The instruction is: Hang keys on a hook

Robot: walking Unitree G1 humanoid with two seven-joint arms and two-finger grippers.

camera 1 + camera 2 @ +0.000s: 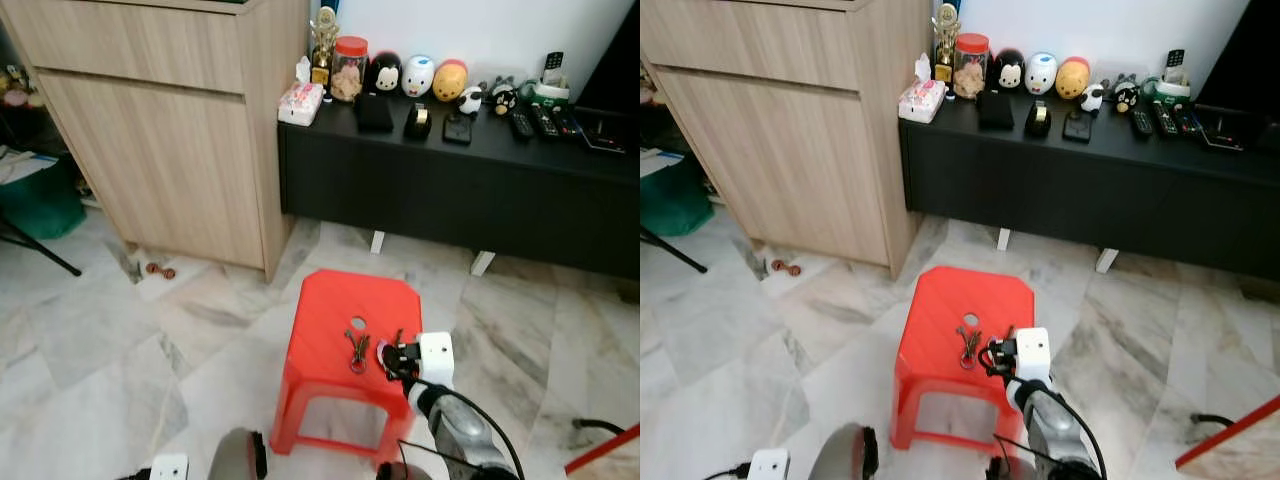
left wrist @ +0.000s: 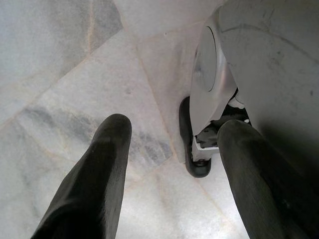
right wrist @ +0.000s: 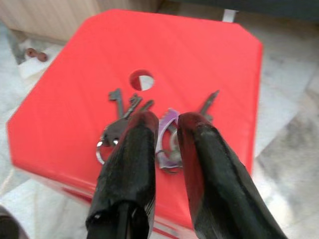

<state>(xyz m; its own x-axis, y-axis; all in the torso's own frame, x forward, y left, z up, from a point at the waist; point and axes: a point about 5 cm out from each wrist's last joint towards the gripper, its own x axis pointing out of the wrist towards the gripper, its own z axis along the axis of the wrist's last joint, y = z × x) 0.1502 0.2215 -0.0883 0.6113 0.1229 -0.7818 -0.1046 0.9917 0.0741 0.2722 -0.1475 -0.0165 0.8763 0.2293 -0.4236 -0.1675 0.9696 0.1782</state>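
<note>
Marble floor tiles (image 1: 90,330) surround a red plastic stool (image 1: 330,300) standing before a wooden cabinet (image 1: 170,150) and a long black worktop (image 1: 470,160) that carries jars, round figurines and remote controls. Over the stool's seat the right tool (image 3: 167,124) reaches in low, its two black fingers (image 3: 134,149) nearly together with only a narrow gap. In that gap lies a purple-headed key with a ring (image 3: 167,144), though whether the fingers are actually pinching it cannot be told. Just beside the tool's left finger lies a second bunch of dark keys (image 3: 119,122) on a metal ring, flat on the seat below the stool's round hole (image 3: 141,80). The left tool (image 2: 169,144) hangs low over the floor beside the robot's body, fingers spread wide with nothing between them.
</note>
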